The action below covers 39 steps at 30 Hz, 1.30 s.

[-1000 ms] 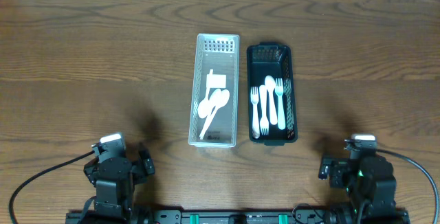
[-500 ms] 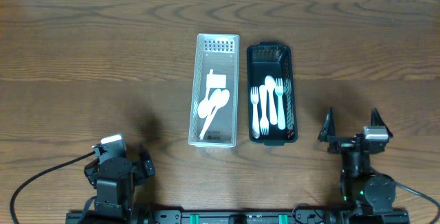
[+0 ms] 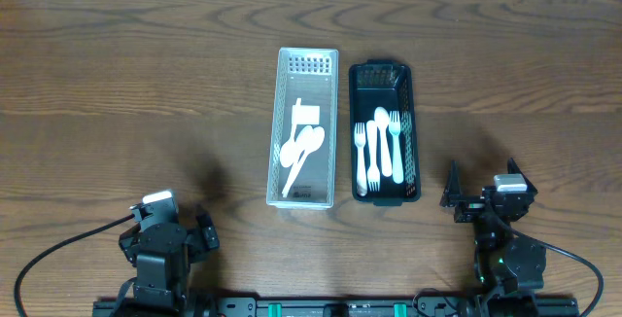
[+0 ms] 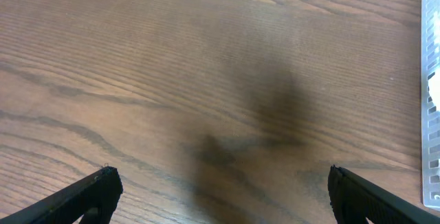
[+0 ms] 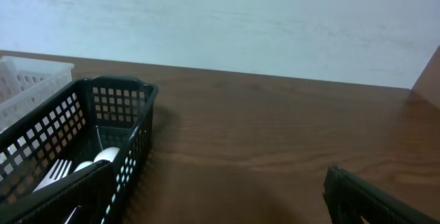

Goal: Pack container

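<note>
overhead: a clear basket (image 3: pixel 275 132) with spoons (image 3: pixel 307 146) sits just beside a black basket (image 3: pixel 415 134) with forks (image 3: pixel 362 154). the left gripper (image 4: pixel 220 189) and the right gripper (image 3: pixel 483 186) have jaws spread wide, holding nothing.

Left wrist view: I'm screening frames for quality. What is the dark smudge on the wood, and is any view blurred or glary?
Left wrist view: a soft shadow on the brown wooden table, grain sharp. Right wrist view: black plastic mesh basket crisp, faint sheen on the wood beside it. Overhead view: even light, no glare or blur.
</note>
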Tool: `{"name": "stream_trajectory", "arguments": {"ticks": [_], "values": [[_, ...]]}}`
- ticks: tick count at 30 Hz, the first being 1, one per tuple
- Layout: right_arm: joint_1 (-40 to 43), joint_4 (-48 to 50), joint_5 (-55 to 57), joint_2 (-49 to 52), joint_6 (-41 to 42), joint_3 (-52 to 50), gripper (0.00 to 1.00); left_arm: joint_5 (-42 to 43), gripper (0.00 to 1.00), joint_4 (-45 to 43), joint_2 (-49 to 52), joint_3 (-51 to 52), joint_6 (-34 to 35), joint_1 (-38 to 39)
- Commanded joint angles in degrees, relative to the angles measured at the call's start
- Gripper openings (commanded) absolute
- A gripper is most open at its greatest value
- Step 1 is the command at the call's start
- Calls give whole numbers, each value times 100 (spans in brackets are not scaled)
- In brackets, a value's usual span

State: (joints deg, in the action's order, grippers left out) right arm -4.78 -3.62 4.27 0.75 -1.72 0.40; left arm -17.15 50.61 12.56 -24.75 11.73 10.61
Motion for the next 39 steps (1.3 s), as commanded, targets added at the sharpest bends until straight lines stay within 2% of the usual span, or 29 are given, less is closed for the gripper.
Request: {"name": "stream_trajectory", "arguments": {"ticks": [1,21,26,30,35,39], "values": [[-55,-28,-68,-11,37,-9,99,-96,98,2,-35,13,-55,13],[-55,-28,-68,-11,37,-9,99,-96,98,68,-59,13,-55,-31],[-55,-28,-68,-11,37,-9,99,72,98,72,-673,39,-59,-245],[-55,-28,-68,-11,37,-9,99,308,98,-638,-1255,313,-330,-376],[-55,-28,-68,-11,37,-9,99,1224,98,-2688,-1244,1025,-1510,-411],[-55,-28,-68,-11,37,-9,99,1971,98,-4234,-1246,1843,-1982,-529]]}}
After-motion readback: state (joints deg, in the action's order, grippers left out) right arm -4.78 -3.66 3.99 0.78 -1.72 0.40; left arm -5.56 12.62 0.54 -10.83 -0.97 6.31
